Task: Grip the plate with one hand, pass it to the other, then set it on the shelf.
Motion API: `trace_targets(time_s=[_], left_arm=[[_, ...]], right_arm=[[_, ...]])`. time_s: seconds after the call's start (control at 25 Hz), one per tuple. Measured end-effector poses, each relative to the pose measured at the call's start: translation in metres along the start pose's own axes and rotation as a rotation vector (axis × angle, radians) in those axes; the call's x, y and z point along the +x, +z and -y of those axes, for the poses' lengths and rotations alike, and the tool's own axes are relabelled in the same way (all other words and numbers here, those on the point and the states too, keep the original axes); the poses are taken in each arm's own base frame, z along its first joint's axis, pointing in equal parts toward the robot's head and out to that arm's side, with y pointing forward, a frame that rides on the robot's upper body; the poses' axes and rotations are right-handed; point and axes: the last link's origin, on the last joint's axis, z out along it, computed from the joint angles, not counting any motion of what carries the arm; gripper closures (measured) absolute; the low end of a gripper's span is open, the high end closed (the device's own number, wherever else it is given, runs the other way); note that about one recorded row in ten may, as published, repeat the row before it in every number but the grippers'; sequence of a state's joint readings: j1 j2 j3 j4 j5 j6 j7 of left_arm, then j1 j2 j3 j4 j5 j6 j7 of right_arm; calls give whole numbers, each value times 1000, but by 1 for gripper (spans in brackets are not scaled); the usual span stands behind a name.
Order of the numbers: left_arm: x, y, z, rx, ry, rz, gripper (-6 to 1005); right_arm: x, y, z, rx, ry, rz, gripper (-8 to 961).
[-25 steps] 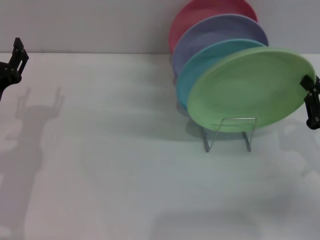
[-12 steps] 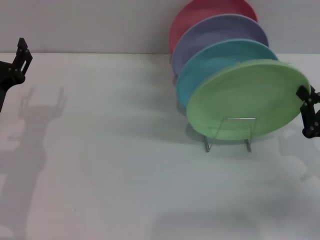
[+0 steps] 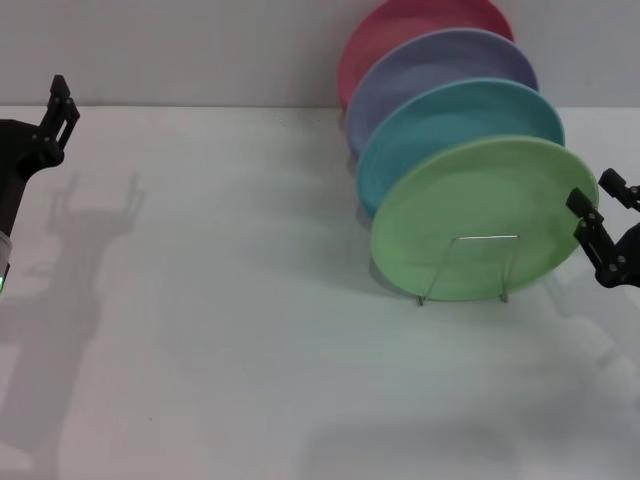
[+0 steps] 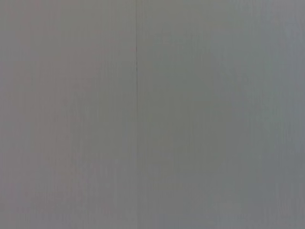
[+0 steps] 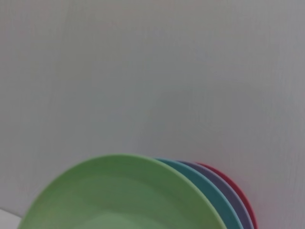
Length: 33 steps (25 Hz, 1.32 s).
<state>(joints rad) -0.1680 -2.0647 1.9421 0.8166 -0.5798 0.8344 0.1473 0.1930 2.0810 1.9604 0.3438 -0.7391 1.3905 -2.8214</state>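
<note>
The light green plate stands on edge in the front slot of the silver wire shelf, leaning against the turquoise plate. My right gripper is at the plate's right rim. Its fingers stand apart, with the rim between them. The plate also fills the lower part of the right wrist view. My left gripper hangs at the far left, well away from the shelf; its shadow on the table shows two spread prongs. The left wrist view shows only a blank grey surface.
Behind the green plate, the turquoise, a lavender and a red plate stand in the same shelf. A white table stretches left and in front of it. A grey wall runs along the back.
The green plate has come down and tipped more upright into the shelf's front slot. My right gripper has moved down and left with it. My left gripper has shifted slightly right.
</note>
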Motion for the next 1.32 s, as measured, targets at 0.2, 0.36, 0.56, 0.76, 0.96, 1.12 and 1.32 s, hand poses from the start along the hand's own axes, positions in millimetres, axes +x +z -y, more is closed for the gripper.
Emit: trace_targets(time_s=[0.2,0.36,0.56,0.76,0.96,1.12,1.32], left_arm=[[-2,0,1,0,5,8,193],[-7,-1,3,3,15,18,193],[-10,0,4,2,28,26,193],[-18,-5,11,11,64,19,193],[-28,-7,14,-1,108,23,193],[-32,-12,18,-3,60,11,193],[-35,-20,24,14,27,9,193]], right_arm=[[-7,-4,-3,-14,2,49,646],[-21,-20,-3,20,14,153,501],[-22,-48,18,237,41,181,288],[-13,-98,55,650,100,181,180],[-4,-120,70,849,147,157,180],[-3,-117,72,851,158,155,180],[4,-110,74,856,185,120,180]])
